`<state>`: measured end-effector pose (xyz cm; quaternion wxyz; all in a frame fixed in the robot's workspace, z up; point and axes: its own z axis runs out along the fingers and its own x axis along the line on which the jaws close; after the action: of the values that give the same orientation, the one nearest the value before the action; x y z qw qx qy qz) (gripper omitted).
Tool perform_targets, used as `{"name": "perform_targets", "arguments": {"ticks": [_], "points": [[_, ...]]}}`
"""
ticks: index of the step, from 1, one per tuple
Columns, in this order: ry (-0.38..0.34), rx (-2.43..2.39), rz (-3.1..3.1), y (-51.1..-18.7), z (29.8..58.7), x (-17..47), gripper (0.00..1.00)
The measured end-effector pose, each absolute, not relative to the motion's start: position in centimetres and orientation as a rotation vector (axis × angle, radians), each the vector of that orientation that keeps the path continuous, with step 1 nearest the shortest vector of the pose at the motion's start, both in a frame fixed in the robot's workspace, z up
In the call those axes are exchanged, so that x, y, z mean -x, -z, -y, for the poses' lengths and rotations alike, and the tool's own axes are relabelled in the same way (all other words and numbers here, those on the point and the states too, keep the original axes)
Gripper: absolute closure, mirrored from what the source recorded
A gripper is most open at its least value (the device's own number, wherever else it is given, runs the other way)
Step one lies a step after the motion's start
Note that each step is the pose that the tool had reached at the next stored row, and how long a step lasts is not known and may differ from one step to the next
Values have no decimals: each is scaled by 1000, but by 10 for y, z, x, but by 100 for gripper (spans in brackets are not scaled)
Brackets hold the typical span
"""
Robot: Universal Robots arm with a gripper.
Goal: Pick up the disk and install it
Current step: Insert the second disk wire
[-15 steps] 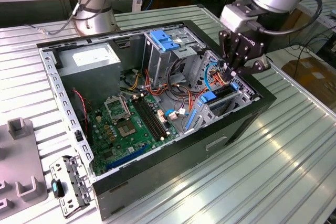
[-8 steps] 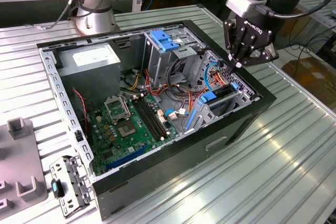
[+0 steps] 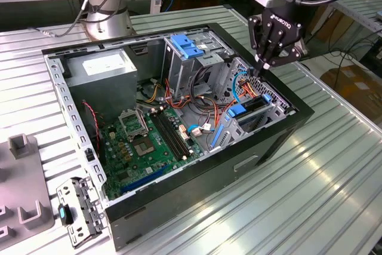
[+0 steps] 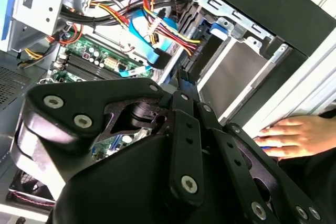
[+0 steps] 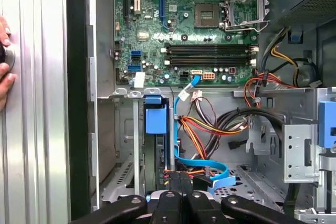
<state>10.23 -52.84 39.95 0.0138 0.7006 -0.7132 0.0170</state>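
We see the tool (image 3: 262,67) with fingers together, holding nothing, poised over the drive cage at the exterior view's right end of the open case (image 3: 280,141). The disk (image 4: 236,72) sits seated in that cage, its blue bracket (image 3: 237,110) at the near end. A hand (image 4: 291,136) rests on the tabletop (image 3: 310,195) beside the case.

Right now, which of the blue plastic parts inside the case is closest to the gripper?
The blue tab on the drive bay by the case's front wall, almost under the gripper. The wider ribbed blue latch sits atop the tall metal cage, farther to the exterior view's left.
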Motion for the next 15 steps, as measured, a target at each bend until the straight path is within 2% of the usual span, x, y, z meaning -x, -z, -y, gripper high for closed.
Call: {"name": "perform_targets", "arguments": {"ticks": [8, 13, 14, 15], "points": [[-54, -2167, 2205, -399, 508, -105, 89], [-78, -2154, 2193, -390, 505, -108, 89], [-82, -2152, 2191, -389, 504, -108, 89], [-85, -2151, 2189, -388, 504, -108, 83]]}}
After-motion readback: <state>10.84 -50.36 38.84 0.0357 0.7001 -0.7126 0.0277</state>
